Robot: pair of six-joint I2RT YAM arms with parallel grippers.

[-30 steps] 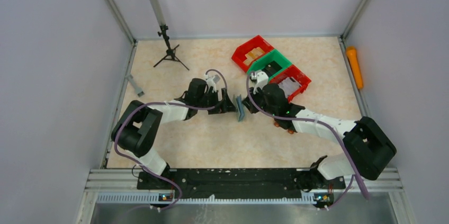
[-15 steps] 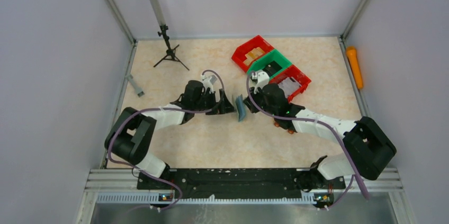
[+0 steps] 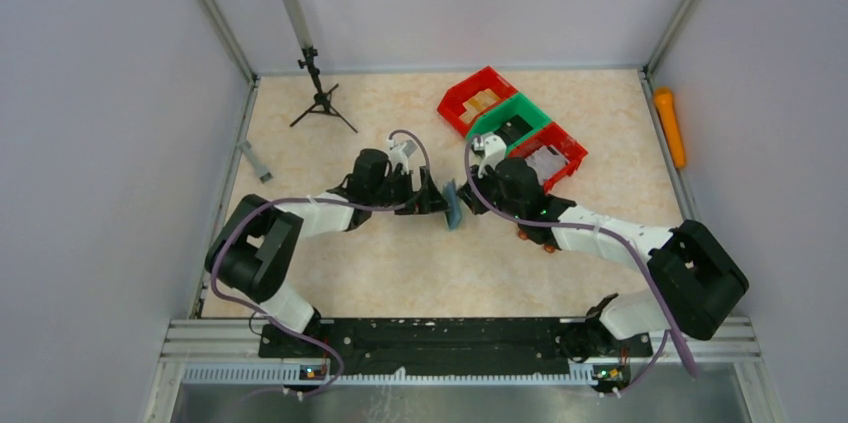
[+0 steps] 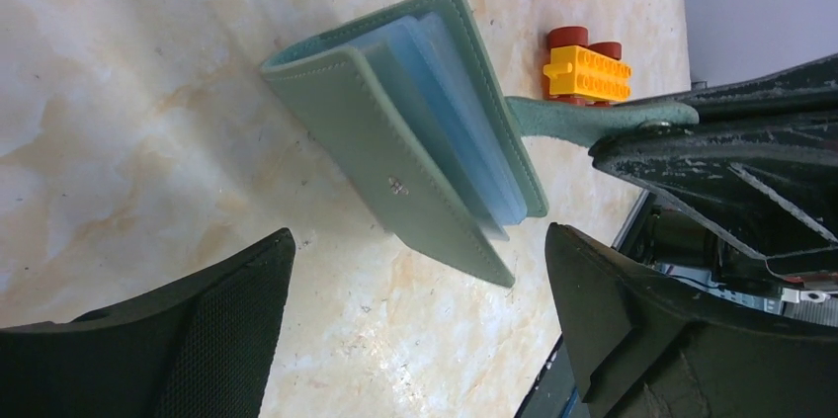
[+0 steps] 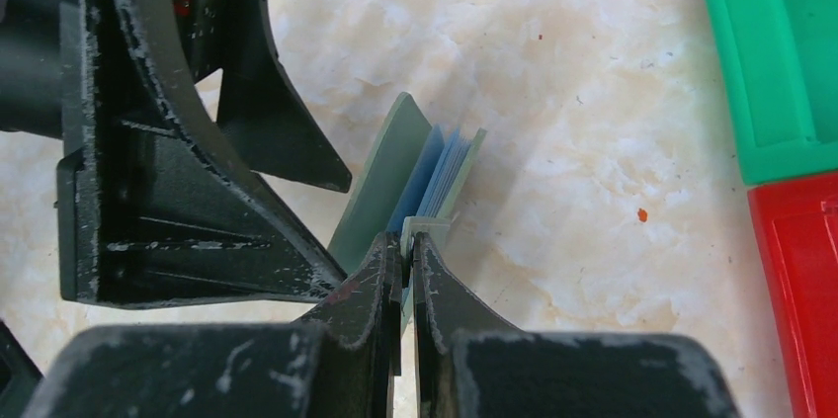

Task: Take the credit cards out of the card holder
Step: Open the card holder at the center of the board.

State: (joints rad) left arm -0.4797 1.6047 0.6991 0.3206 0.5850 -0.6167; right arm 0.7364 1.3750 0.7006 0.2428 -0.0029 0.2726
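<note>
Near the middle of the table (image 3: 400, 273) the card holder (image 4: 395, 131) stands up on edge between the two arms, its grey-green covers parted a little in a narrow V. Between the covers sits a stack of pale blue leaves (image 4: 464, 112) — whether these are sleeves or the credit cards themselves cannot be told. The right gripper (image 5: 407, 240) has its jaws pressed together on the small tab (image 4: 568, 120) at the holder's edge, pinching it; whether the holder's lower edge touches the table cannot be told. The left gripper (image 4: 417, 240) faces the holder's outer cover with its jaws spread wide, one of its fingers (image 4: 198, 339) out to each side, neither touching the holder. From above, the holder shows only as a thin blue-grey sliver just beside both grippers' tips. Beyond the tab a small yellow toy (image 4: 585, 70) with red-brown wheels lies on the table, close under the right arm. Behind that arm three bins stand in a slanting row, side against side — a far red bin (image 3: 490, 76), a green bin (image 3: 530, 113) and a near red bin (image 3: 570, 148). A black tripod (image 3: 320, 98) stands near the far left corner.
</note>
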